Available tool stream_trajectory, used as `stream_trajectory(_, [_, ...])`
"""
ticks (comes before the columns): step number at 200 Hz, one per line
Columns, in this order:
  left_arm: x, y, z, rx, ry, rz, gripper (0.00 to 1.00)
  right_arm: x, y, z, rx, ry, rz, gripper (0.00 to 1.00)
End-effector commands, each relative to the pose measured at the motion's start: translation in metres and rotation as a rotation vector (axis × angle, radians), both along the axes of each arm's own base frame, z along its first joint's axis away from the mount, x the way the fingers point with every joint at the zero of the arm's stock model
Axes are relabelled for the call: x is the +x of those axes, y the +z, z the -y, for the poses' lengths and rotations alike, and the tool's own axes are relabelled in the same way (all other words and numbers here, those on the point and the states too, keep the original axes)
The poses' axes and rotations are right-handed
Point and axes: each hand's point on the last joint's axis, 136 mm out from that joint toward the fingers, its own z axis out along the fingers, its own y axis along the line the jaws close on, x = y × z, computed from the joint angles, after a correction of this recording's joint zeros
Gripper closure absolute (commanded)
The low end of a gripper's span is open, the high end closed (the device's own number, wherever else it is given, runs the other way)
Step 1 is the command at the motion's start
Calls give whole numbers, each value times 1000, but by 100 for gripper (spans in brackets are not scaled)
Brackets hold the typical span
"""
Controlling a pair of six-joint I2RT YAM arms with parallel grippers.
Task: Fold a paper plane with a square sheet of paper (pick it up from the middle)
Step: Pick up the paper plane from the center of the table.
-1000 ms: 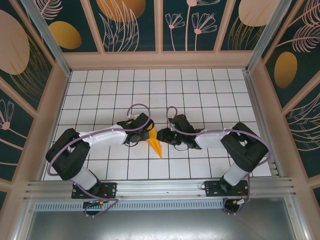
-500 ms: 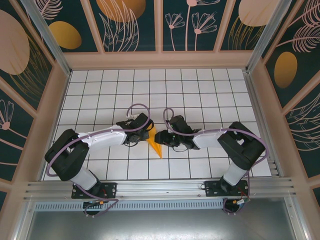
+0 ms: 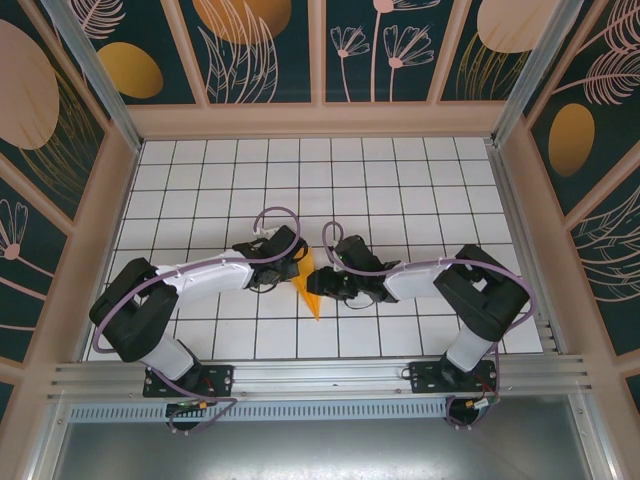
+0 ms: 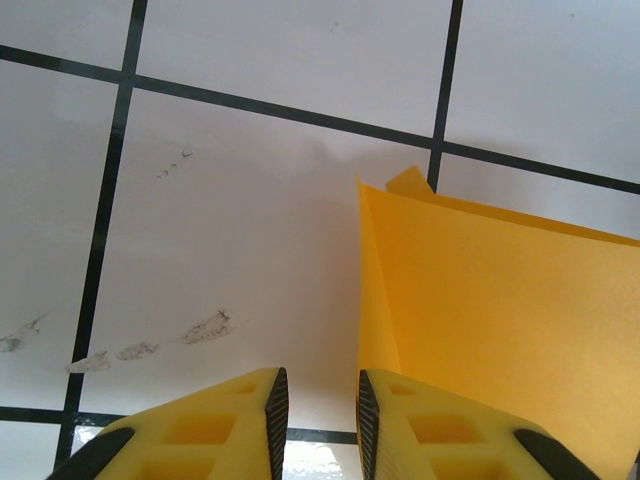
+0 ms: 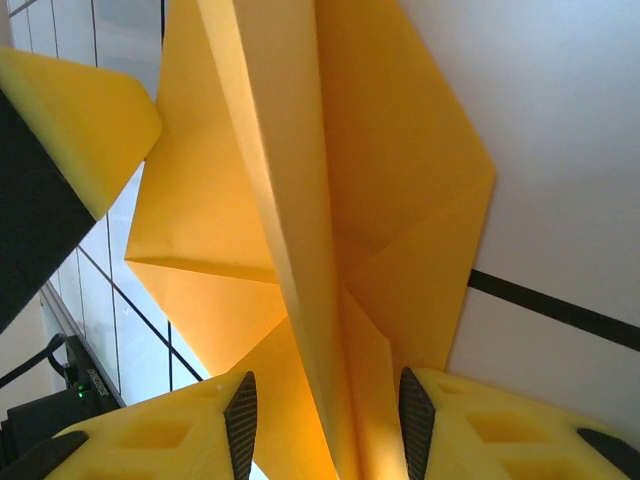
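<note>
The orange-yellow sheet of paper (image 3: 311,293) lies on the tiled floor, folded into a narrow pointed paper plane shape with its tip toward the near edge. My left gripper (image 3: 293,263) sits at its upper left edge. In the left wrist view that gripper (image 4: 318,410) is open by a narrow gap over bare tile, and the paper (image 4: 500,320) lies beside its right finger. My right gripper (image 3: 326,286) reaches in from the right. Its open jaws (image 5: 325,420) straddle the paper's raised centre ridge (image 5: 290,200) without pinching it. A left finger (image 5: 70,120) shows beyond the paper.
The white tiled floor (image 3: 400,190) with black lines stretches behind and to both sides. Patterned walls with pale beams (image 3: 320,118) enclose it. A metal rail (image 3: 320,378) runs along the near edge by the arm bases.
My right gripper has slid left onto the paper and now covers its right side. The left gripper has hardly moved.
</note>
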Motion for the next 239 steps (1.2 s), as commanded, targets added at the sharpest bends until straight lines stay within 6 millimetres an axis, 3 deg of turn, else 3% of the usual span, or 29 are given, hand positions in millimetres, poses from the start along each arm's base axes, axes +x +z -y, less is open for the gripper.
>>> stream_trajectory(1, [-2,0,-2,5,-12,10,71,0,9,-9,9,35,32,53])
stream_trajectory(29, [-2,-1,-2,7,-12,12,71,1,17,-12,28,38,48,44])
stream_trajectory(116, [-1,-2,1,-2,-18,8,71,-2,2,-7,-99,37,75,40])
stream_trajectory(192, [-1,-3,1,1,-21,7,71,7,-12,-6,-190,18,91,59])
stream_trajectory(239, [-2,-3,0,3,-20,7,71,7,-17,-9,-216,29,92,65])
